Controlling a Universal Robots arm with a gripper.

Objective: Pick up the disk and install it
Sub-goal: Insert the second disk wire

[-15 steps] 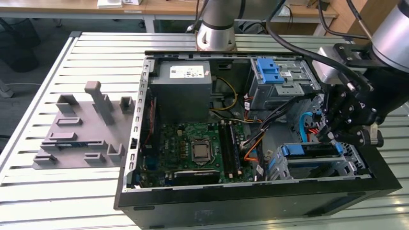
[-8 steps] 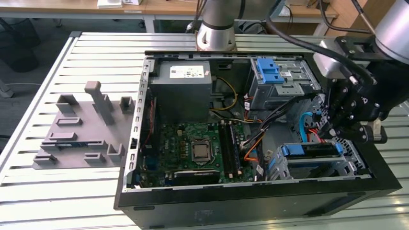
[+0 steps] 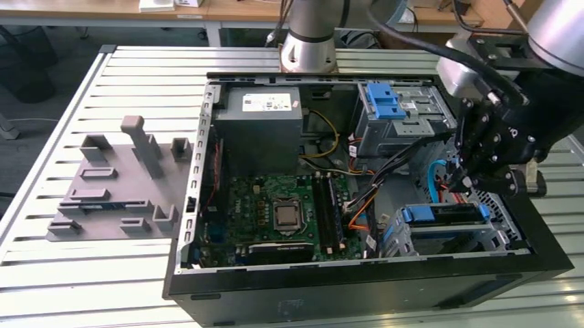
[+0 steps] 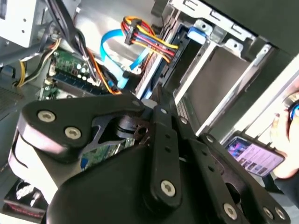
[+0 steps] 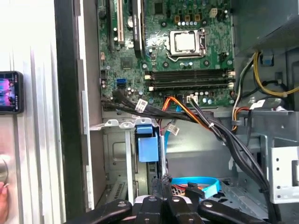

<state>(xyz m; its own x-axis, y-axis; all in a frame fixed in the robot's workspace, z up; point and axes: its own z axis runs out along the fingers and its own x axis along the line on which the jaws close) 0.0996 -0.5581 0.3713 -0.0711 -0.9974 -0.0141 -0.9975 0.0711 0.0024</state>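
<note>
The disk [image 3: 444, 215], in its blue plastic caddy, lies in the lower metal drive bay at the front corner of the open computer case, on the exterior view's right. The first wrist view shows its blue end [image 5: 148, 143] standing in the bay's slot. My black gripper [image 3: 466, 181] hangs just above and behind the bay, beside a light-blue cable [image 3: 440, 179]. Its fingers [image 5: 161, 186] stand pressed together with nothing between them, a little short of the caddy. The second wrist view shows the gripper [image 4: 157, 95] pointing at the bay opening.
Inside the case are the motherboard [image 3: 273, 212], the grey power supply [image 3: 260, 130], a blue latch bracket [image 3: 388, 102] on the upper bay and bundled cables [image 4: 145, 39]. A grey fixture [image 3: 119, 184] sits on the slatted table. A hand [image 4: 286, 135] with a phone [image 5: 10, 92] is beside the case.
</note>
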